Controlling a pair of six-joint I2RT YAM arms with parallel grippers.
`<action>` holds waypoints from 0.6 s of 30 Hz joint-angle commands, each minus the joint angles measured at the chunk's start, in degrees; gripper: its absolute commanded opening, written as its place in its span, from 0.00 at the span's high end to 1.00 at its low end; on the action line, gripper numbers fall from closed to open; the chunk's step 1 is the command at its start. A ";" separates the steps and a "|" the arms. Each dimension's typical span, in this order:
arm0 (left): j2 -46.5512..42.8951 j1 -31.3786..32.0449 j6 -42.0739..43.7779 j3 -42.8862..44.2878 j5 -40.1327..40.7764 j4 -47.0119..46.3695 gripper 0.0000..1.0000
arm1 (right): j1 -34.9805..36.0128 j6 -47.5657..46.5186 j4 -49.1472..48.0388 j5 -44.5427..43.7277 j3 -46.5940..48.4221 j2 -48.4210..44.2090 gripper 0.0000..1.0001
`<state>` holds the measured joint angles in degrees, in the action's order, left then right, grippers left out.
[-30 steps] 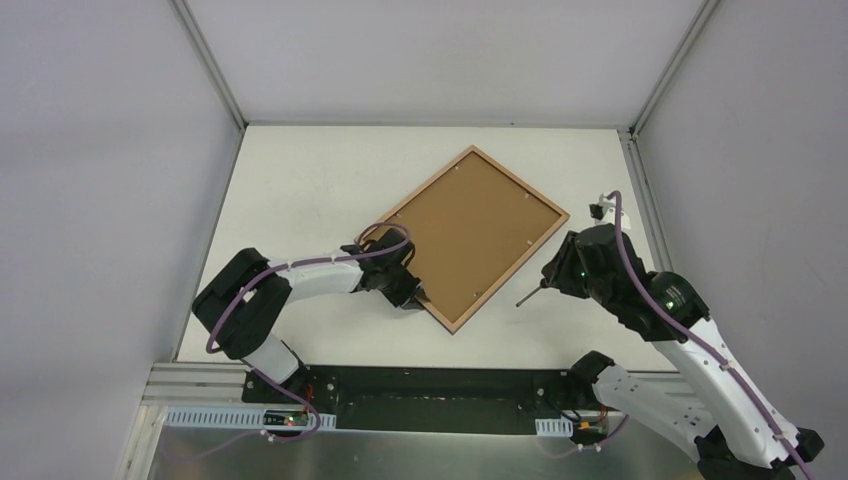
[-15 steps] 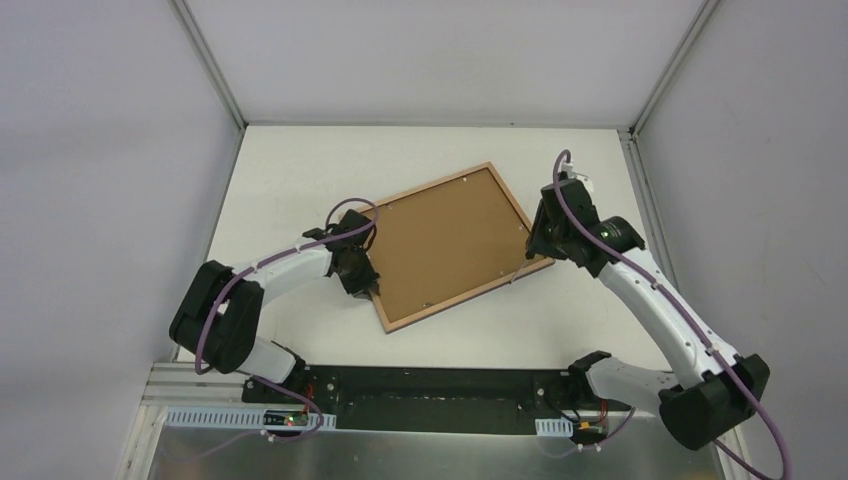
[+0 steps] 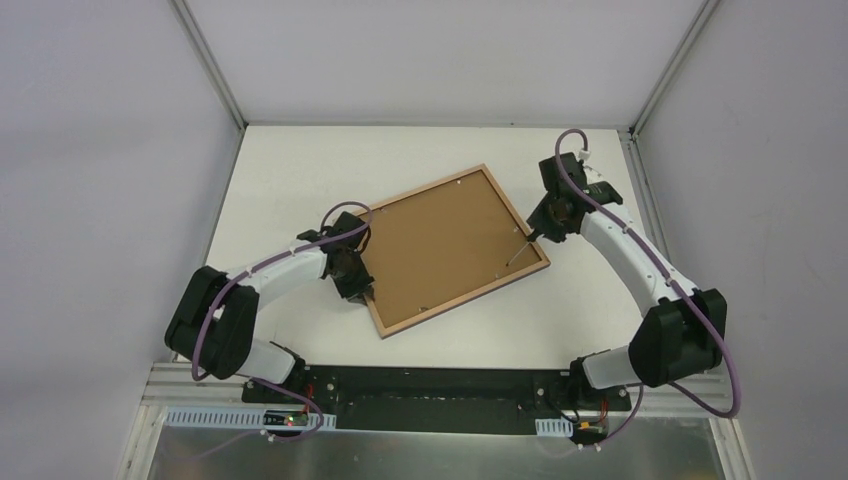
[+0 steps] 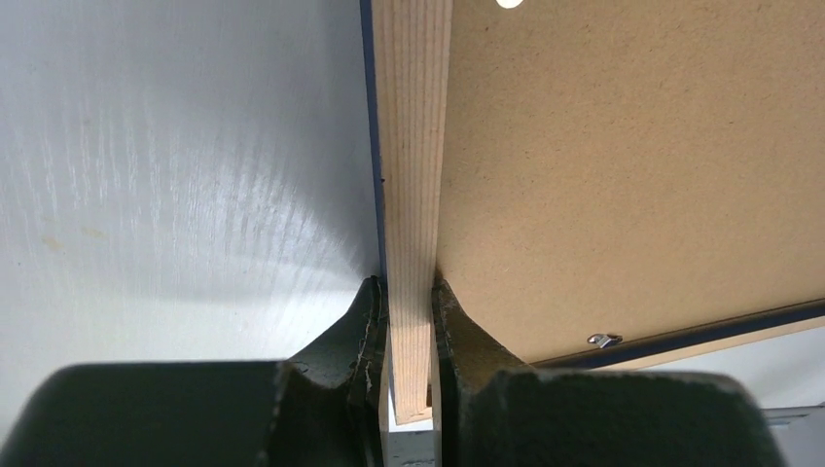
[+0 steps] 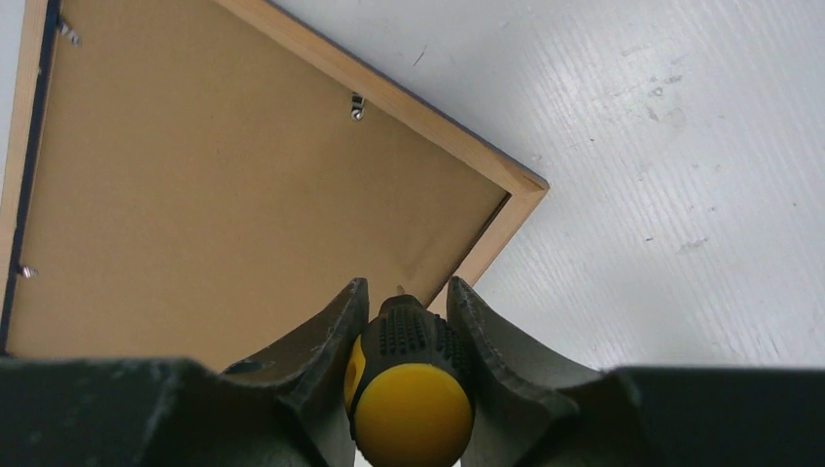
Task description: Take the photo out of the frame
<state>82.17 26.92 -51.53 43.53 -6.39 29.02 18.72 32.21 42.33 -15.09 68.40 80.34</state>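
Observation:
The frame point(image 3: 531, 236) lies face down on the white table, its light wood back edge up and a thin dark-blue side showing in the left wrist view point(image 4: 412, 146). The brown backing board point(image 3: 445, 245) fills it, held by small metal clips point(image 5: 357, 105). My left gripper point(image 3: 362, 289) is shut on the frame's left rail near its near corner point(image 4: 410, 321). My right gripper point(image 3: 545, 222) is shut on a black-and-yellow screwdriver point(image 5: 410, 389); its shaft point(image 3: 518, 252) points down at the board beside the right rail. The photo is hidden under the board.
The white table point(image 3: 300, 170) is boxed in by grey walls with metal corner posts point(image 3: 212, 70). A black rail with the arm bases point(image 3: 430, 385) runs along the near edge. More clips point(image 4: 603, 340) sit on the frame's inner edges.
The frame has been turned clockwise and now lies nearly still. My right arm has swung down and toward the far side, bringing the screwdriver tip from off the frame onto the board by the right rail.

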 commanded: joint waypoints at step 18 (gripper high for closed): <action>-3.34 -0.19 -8.72 -4.71 1.86 3.11 1.00 | -1.66 8.57 19.70 7.49 11.78 12.98 1.00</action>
<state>78.63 26.94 -57.32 40.34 -5.69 29.82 17.58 40.91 56.66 -12.60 78.24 92.18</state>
